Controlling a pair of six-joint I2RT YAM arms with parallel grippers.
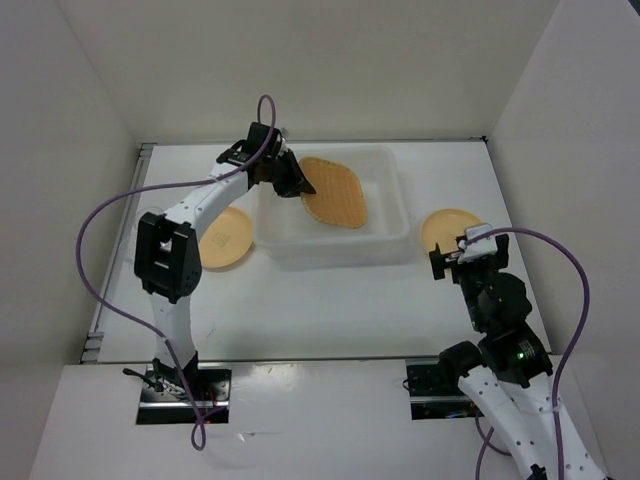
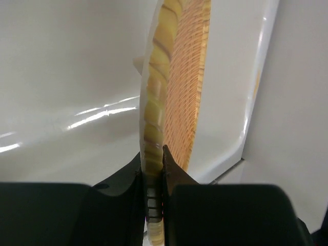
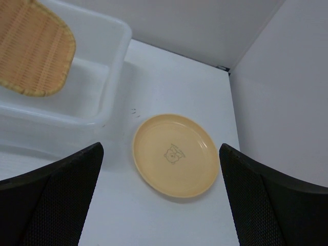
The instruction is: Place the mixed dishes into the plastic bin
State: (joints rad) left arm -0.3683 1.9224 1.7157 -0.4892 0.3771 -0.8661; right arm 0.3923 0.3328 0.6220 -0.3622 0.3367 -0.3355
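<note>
My left gripper (image 1: 292, 182) is shut on the rim of the woven tan plate (image 1: 334, 193) and holds it tilted over the translucent plastic bin (image 1: 392, 238). In the left wrist view the plate (image 2: 177, 82) stands edge-on between the fingers (image 2: 171, 166), over the bin's inside (image 2: 66, 87). One round tan-yellow plate (image 1: 225, 238) lies left of the bin, another (image 1: 450, 229) right of it. My right gripper (image 1: 452, 258) is open just near of that right plate (image 3: 176, 155). The glass cups are mostly hidden behind my left arm.
White walls enclose the table on the left, back and right. The bin's corner (image 3: 110, 77) with the woven plate (image 3: 32, 51) shows at the upper left of the right wrist view.
</note>
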